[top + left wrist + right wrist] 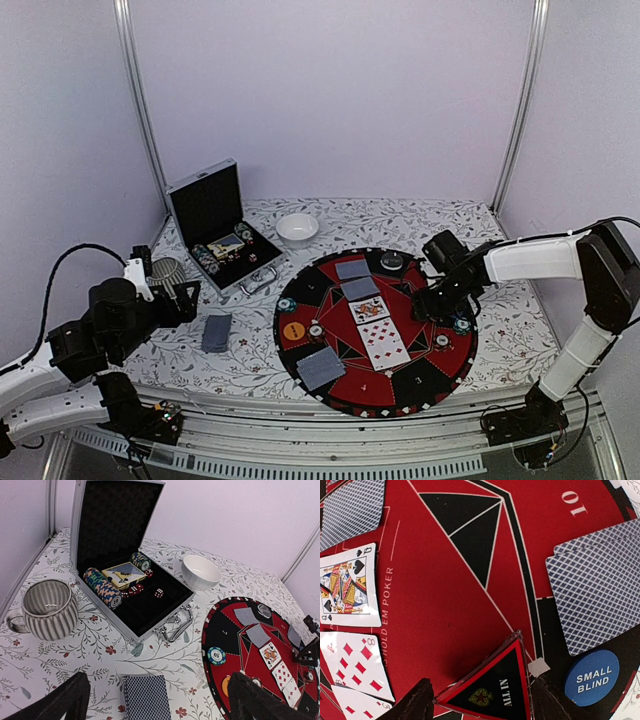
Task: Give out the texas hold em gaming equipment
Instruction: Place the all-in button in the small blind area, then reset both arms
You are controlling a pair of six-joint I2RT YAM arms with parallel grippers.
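ALL IN marker (490, 692) lies between right fingers (417, 702), beside blue button disc (591, 677).

Lab test booth; bare white walls (330, 100); aluminium corner posts (142, 100)

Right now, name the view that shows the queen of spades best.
Right wrist: the queen of spades lies close up at the left, rank and suit readable. Top external and left wrist show it only as a tiny face card.
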